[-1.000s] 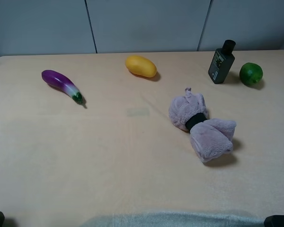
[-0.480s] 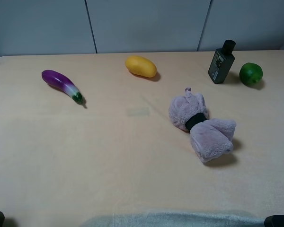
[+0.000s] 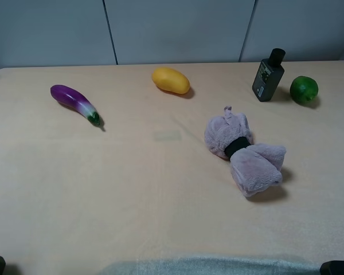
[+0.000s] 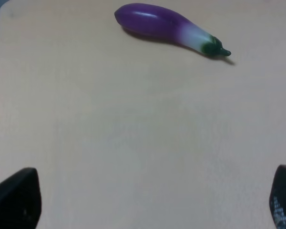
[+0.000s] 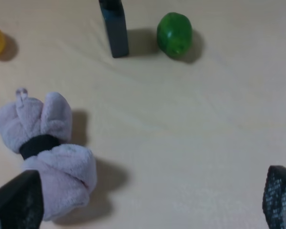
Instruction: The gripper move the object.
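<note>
The green lime (image 3: 304, 89) sits at the back right of the table, just right of a dark bottle (image 3: 268, 75). It also shows in the right wrist view (image 5: 174, 34), far ahead of my right gripper (image 5: 150, 200), which is open and empty with its black fingertips (image 5: 19, 200) spread wide. My left gripper (image 4: 152, 195) is open and empty too, with its fingertips (image 4: 16, 198) wide apart. It is well up over bare table, well short of the eggplant (image 4: 167, 23). In the high view only dark bits of the arms show at the bottom corners (image 3: 337, 267).
A purple eggplant (image 3: 74, 102) lies at the back left and a yellow mango-like fruit (image 3: 170, 80) at the back middle. A pink rolled towel with a black band (image 3: 243, 152) lies right of centre, between the right gripper and the bottle (image 5: 113, 26). Grey cloth (image 3: 200, 266) lies along the front edge.
</note>
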Robot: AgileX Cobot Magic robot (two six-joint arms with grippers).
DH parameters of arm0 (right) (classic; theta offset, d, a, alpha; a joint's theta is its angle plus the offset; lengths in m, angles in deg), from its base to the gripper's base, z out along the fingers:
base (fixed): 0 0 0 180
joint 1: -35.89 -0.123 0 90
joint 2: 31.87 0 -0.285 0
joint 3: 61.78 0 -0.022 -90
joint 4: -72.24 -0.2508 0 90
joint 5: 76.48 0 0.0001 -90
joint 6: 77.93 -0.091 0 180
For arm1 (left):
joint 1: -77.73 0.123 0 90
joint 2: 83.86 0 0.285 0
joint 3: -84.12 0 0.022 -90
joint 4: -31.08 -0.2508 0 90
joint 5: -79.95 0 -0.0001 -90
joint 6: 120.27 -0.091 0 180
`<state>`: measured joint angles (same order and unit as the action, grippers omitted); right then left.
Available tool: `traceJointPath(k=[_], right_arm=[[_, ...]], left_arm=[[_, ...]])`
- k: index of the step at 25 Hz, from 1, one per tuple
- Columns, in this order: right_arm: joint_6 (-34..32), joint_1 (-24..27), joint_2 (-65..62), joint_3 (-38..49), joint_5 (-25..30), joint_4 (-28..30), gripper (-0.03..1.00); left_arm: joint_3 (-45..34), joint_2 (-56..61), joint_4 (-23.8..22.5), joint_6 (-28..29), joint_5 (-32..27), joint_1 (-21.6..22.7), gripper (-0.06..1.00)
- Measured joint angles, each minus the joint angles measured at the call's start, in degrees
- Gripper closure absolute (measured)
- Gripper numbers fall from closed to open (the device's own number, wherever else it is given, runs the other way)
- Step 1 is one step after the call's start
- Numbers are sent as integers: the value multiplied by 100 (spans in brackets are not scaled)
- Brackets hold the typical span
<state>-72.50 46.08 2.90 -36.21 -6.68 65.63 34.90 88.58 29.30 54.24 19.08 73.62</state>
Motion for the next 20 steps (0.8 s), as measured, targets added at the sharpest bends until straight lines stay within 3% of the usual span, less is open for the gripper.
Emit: traceJointPath(k=[14,20], right_arm=[[-20,-4,-2133,1831,-917,238,28],[-20,-4,-2659,2300,-1061,426,28]], left_arm=[[0,0,0,0,0,0,-1],[0,0,0,0,0,0,-1]])
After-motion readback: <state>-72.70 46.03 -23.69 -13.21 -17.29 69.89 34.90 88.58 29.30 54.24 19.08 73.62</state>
